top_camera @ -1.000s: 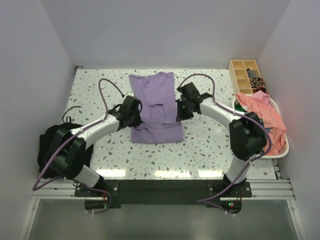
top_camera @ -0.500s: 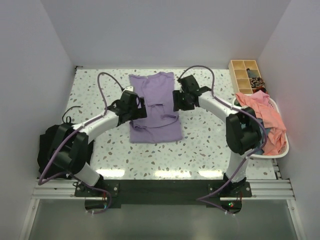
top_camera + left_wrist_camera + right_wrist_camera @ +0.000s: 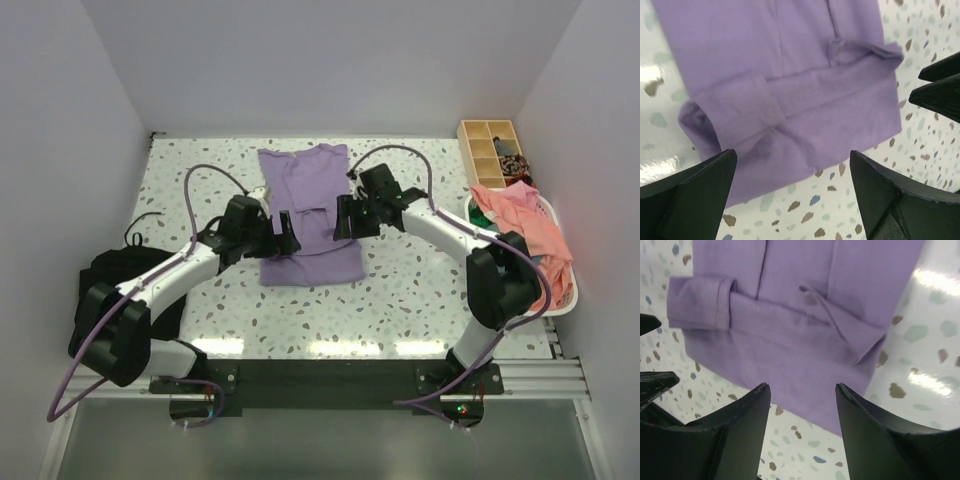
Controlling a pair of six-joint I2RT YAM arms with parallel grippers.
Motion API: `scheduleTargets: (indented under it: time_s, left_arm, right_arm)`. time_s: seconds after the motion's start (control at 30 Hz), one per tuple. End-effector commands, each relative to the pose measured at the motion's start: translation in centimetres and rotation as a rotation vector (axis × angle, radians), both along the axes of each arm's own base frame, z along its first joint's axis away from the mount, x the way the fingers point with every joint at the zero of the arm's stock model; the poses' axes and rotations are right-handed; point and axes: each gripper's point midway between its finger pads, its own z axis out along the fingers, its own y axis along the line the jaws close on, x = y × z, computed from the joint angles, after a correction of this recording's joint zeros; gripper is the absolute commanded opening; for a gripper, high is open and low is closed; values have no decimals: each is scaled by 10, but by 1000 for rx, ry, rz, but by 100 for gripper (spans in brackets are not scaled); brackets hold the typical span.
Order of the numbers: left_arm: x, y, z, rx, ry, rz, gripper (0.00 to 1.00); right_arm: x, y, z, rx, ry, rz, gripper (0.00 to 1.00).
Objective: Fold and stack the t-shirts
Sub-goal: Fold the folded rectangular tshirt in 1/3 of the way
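— Speckled white table (image 3: 420, 290), pale walls on three sides. Where do we see the lavender t-shirt (image 3: 312, 185)?

— We see it flat on the middle of the table, toward the back. It is folded to a narrow strip, with both sleeves turned in across the body.

— And our claws?

— We have the left gripper (image 3: 286, 232) above the shirt's left edge, near its lower end. Its jaws are spread wide with nothing between them, and from the left wrist we look down between the fingers (image 3: 690, 200) at the folded cloth. We have the right gripper (image 3: 342, 220) at the shirt's right edge, opposite the left one. Its jaws are parted less widely, and they are empty too. The cloth lies beneath them, not pinched.

— What else do we see?

— We see a salmon-pink t-shirt (image 3: 520, 225) heaped in the white basket (image 3: 563, 305) at the table's right edge, with a bit of green cloth (image 3: 482, 215) showing beside it. Behind the basket stands a wooden compartment tray (image 3: 490, 140). Off the left edge we make out a black fabric bundle (image 3: 95, 280).
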Motion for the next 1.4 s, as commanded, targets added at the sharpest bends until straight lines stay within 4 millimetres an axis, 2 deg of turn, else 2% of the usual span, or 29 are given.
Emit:
scheduleTargets:
  time_s: [0.0,0.13,0.23,0.27,0.3,0.33,0.37,0.4,0.47,0.5,0.57,0.83,0.87,1.0,1.03,1.07,1.13,1.17,1.23,1.37]
  left_arm:
    - [-28,-8,-17,-74,82,-63,100]
    - [-24,-7,-24,-69,61,-49,100]
    - [-10,-9,-26,-61,34,-34,100]
    - [-1,-11,-22,-59,10,-33,100]
    - [5,-10,-22,-49,3,-17,100]
    - [10,-12,-27,-41,12,-14,100]
    - [19,-15,-20,-50,-12,-12,100]
    - [23,-16,-24,-43,-4,-7,100]
    - [32,-20,-21,-47,-17,-8,100]
    - [34,-21,-28,-36,0,-8,100]
    - [40,-23,-29,-32,-5,-11,100]
    - [70,-6,-32,55,-55,37,100]
    - [77,-4,-27,58,-75,42,100]
    - [96,8,-33,84,-92,72,100]
    - [107,12,-26,76,-129,84,100]
    - [111,13,-24,73,-142,86,100]
    - [119,18,-27,73,-154,85,100]
    - [125,18,-24,71,-171,83,100]
    - [133,21,-25,84,-183,83,100]
    - [134,29,-19,106,-203,97,100]
  right_arm:
    - [-20,22,3,87,28,34,59]
    - [-20,23,-10,77,37,24,58]
    - [-15,23,-20,56,35,18,58]
    - [-11,24,-18,54,28,18,58]
    - [-10,24,-26,43,42,20,58]
    - [-8,25,-26,38,42,20,58]
    - [-3,27,-25,37,35,24,58]
    - [-2,28,-29,28,44,25,58]
    - [4,29,-28,20,39,22,58]
    - [5,29,-28,17,39,18,58]
    - [10,30,-27,16,31,16,58]
    - [27,29,-35,-26,4,7,58]
    - [32,31,-37,-31,0,8,58]
    - [49,28,-45,-59,-11,-9,58]
    - [56,24,-47,-79,-30,-18,58]
    - [62,26,-44,-82,-51,-21,58]
    - [76,19,-51,-105,-66,-52,58]
    - [85,20,-47,-101,-84,-55,58]
    - [97,12,-58,-122,-79,-80,57]
    - [117,6,-45,-102,-118,-114,57]
